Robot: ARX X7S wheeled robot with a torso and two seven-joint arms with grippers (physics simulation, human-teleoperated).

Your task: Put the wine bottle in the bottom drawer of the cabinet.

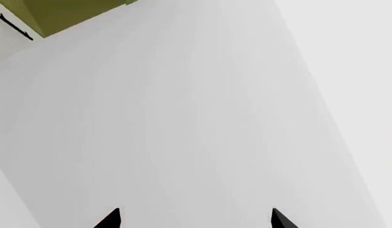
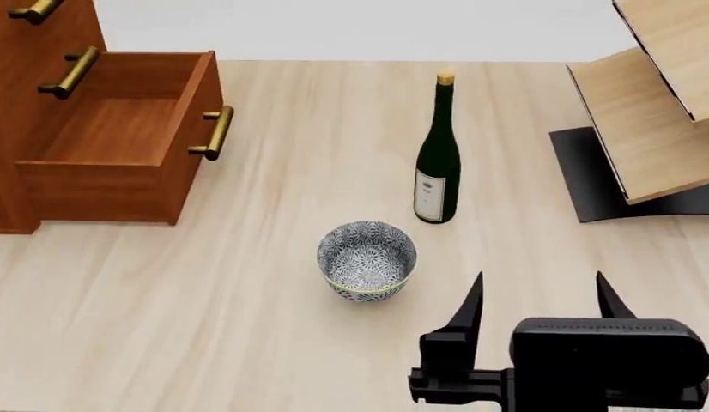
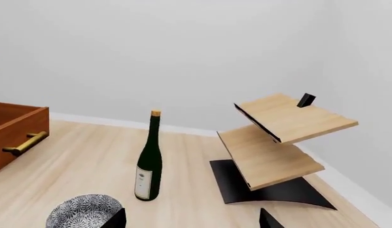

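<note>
In the head view the bottle stands upright a little right of centre in the upper half of the frame, a slim cylinder of dark green glass with a long neck, a tan cork top and a white label low on its body; it rests on the table, a pale wood surface with fine lengthwise grain. Just below and left of it, apart from it, sits the bowl, round and deep, covered in a dense blue-and-white pattern. At the upper left is the cabinet, smooth reddish-brown wood, with the drawer pulled out as an open, flat-bottomed box; a brass bar handle runs along its front and like handles show on the fronts above. At the upper right the rack shows tilted light wood boards over a flat black base. The right gripper fills the lower right of the frame, a blocky matte black body with two pointed fingers spread wide and holding nothing, well short of the bottle. In the right wrist view the bottle stands between the bowl and the rack. In the left wrist view the left gripper shows only two black fingertips, set well apart with nothing between them, against a blank pale surface, with an olive-green shape in the frame's upper left corner.
</note>
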